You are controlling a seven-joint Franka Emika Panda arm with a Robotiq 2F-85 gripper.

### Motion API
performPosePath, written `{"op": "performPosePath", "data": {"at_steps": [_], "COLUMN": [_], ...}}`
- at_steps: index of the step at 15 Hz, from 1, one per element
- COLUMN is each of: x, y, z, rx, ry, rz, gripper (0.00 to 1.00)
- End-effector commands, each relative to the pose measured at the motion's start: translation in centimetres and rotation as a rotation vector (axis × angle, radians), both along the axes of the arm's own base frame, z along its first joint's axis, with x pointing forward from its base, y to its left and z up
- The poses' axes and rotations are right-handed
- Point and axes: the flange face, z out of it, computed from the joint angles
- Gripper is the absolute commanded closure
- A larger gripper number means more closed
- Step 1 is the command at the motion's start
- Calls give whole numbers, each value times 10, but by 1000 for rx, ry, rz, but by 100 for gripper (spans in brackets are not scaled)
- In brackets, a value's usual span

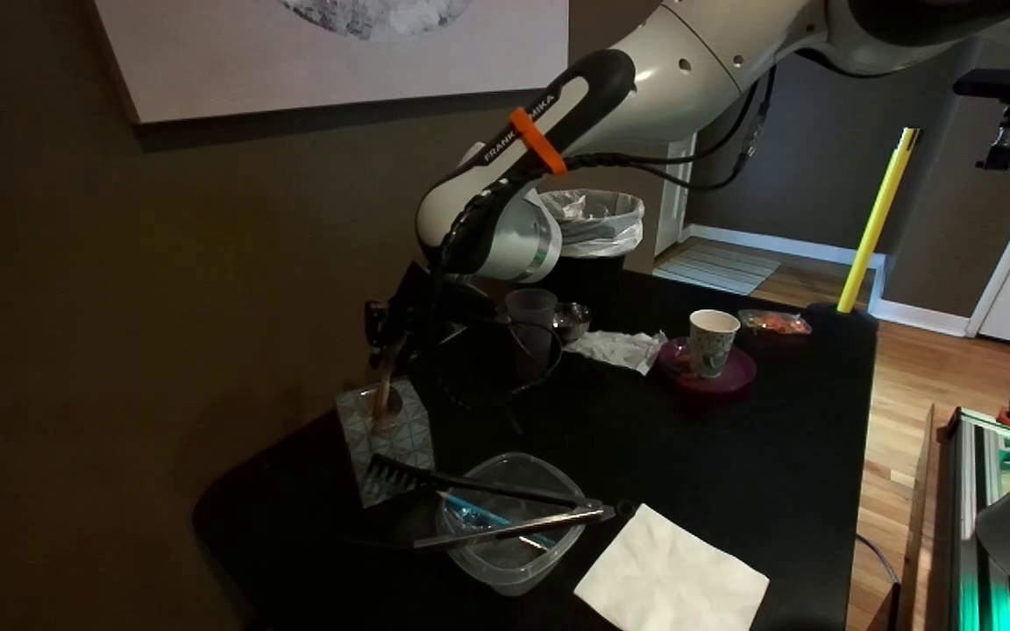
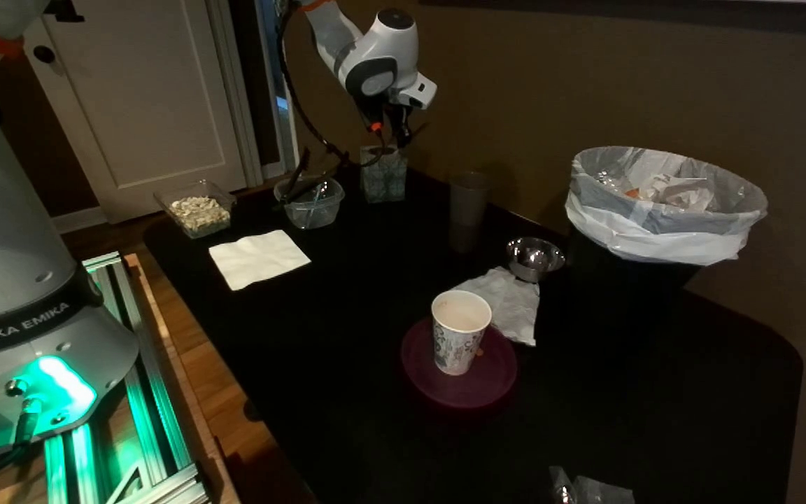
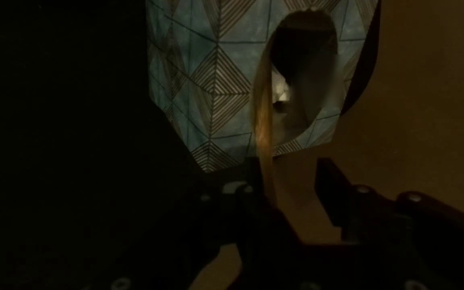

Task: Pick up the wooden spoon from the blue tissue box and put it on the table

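By my judgement the reach is about finished, while gripping, lifting and setting down are all ahead. The wooden spoon (image 3: 263, 121) stands in the opening of the blue tissue box (image 3: 232, 60), along the opening's rim, one part out above the box and the rest hidden inside. The tool (image 3: 288, 173) is just above the box with its fingers (image 3: 330, 193) apart, and the spoon runs up into the gap between them. It passes close by one finger, whether touching I cannot tell; a plain gap parts it from the finger opposite, so nothing appears to be held.

What is left, I judge: bring the fingers together on the spoon, draw it up until the hidden end is free of the box, then lay it on the table (image 2: 347, 329). Near the box stands a plastic tub (image 1: 509, 574) with tongs (image 1: 514, 491) across it, and a napkin (image 1: 672, 570) lies farther from the box. A spot beside the box away from the tub would probably suit the spoon.
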Motion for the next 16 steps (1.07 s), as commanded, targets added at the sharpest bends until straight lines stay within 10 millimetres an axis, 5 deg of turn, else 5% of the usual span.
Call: {"op": "performPosePath", "data": {"at_steps": [1, 8, 9, 13, 16], "x": [7, 9, 10, 14, 15], "y": [8, 8, 8, 10, 15], "z": [-6, -20, -20, -17, -9], "rx": [-15, -33, -34, -33, -35], "ry": [-12, 4, 5, -7, -23], "rz": [-13, -38, -43, -53, -48], "gripper": [60, 56, 59, 96, 99]}}
